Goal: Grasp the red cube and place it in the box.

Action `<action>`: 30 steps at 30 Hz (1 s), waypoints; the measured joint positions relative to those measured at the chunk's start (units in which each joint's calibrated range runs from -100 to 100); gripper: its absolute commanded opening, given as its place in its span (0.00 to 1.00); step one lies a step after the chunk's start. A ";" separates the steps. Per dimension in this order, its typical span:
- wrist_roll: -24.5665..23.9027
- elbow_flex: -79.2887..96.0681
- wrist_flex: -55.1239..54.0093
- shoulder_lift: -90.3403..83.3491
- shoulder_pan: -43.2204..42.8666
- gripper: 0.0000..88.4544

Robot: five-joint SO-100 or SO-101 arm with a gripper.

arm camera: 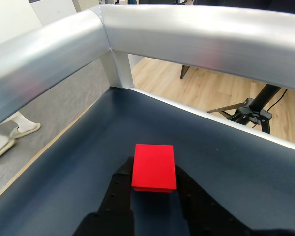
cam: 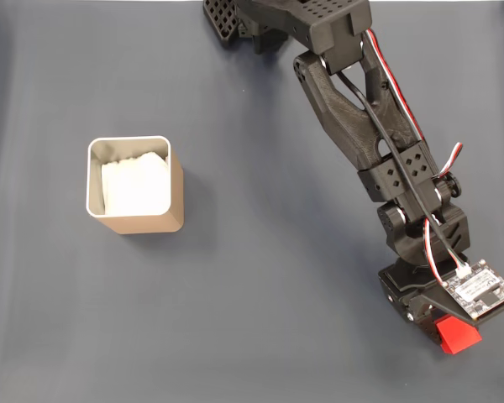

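Well, the arm [cam: 378,143] is stretched far out toward the lower right of the fixed view, and the cube [cam: 457,334] sits right at its tip, poking out from under the small circuit board [cam: 482,290] on the wrist. In the wrist view the cube [arm camera: 154,166] lies between the two black fingers [arm camera: 119,189] of the gripper [arm camera: 155,189], which stand narrow and close against its sides. They look closed on it, though from here I can't be sure the pads are pressing rather than just flanking it, nor whether the cube is off the mat [cam: 260,277] yet.

The box [cam: 134,184] stands well apart, over on the left of the fixed view, open side up with its white lining showing.

What worries me is the carry. If the pinch is light or sits low on the cube's near end, the cube may pivot or slip out once the arm swings across. The arm is also near the end of its reach and close to the table's edge rail [arm camera: 196,34], so a dropped cube could roll off somewhere awkward. And the box is small and light-looking: come in too low and a finger may clip its rim and knock it aside.
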 measured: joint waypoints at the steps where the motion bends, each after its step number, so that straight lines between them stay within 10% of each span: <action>1: 0.10 0.64 0.00 -0.09 0.00 0.13; 30: 0.20 26.87 21.36 -42.00 -0.90 0.06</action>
